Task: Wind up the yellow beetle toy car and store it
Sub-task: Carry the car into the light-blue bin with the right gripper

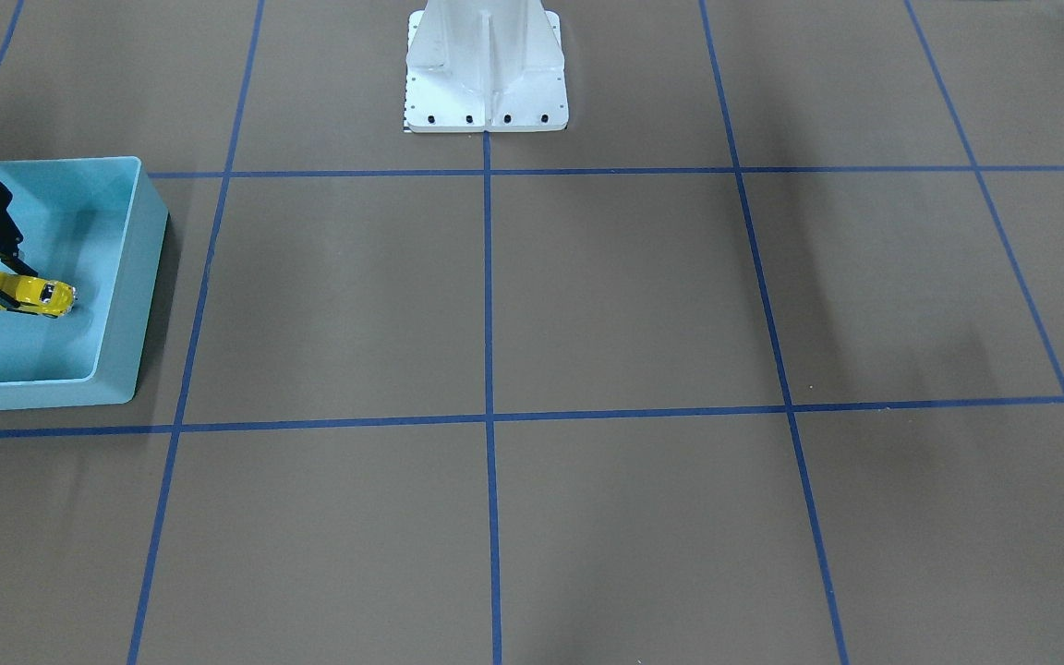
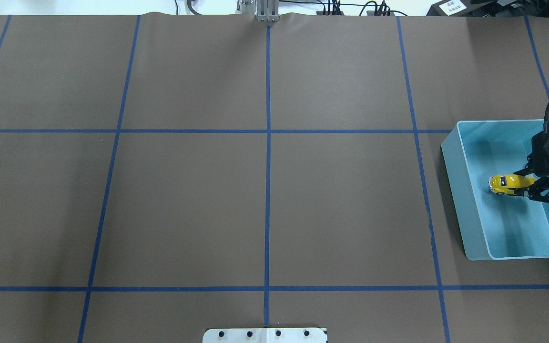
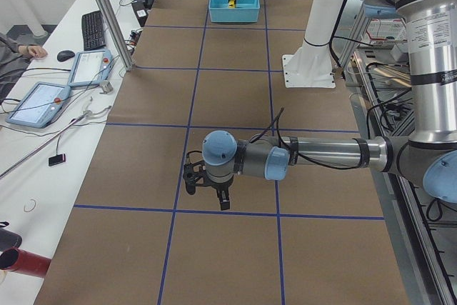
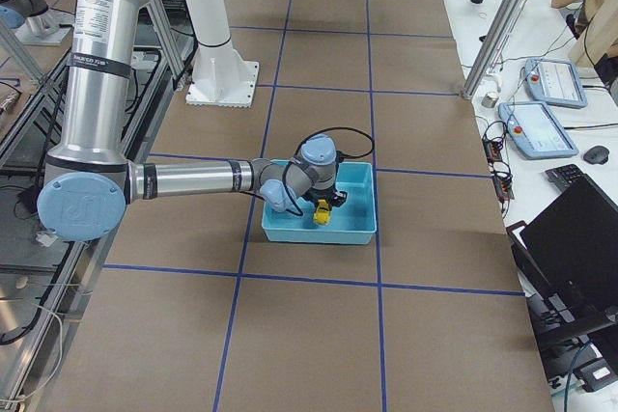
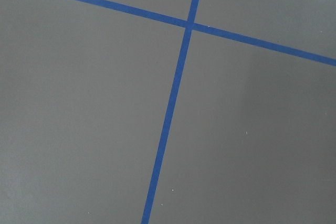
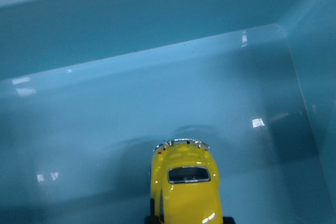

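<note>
Between the jaws of the right gripper (image 2: 531, 185): the yellow beetle toy car (image 2: 507, 183), pinched by one end across its width. Its long axis runs straight out from the jaws, so most of the body and a chrome bumper stick out past the fingertips.

Just below the jaws is the floor of the blue bin (image 2: 453, 162). The wrist view shows a soft shadow ahead of the car, so I judge it hangs slightly clear of the floor rather than resting on it. The bin walls stand ahead of the jaws and to one side, none touching.

Storing looks nearly done. The next move I need is a short lowering and a release.

Well apart from these jaws, the left gripper (image 3: 206, 194) hovers over the brown table (image 3: 214, 69). Its jaws are spread wide. The right arm is plainly the nearer one.
</note>
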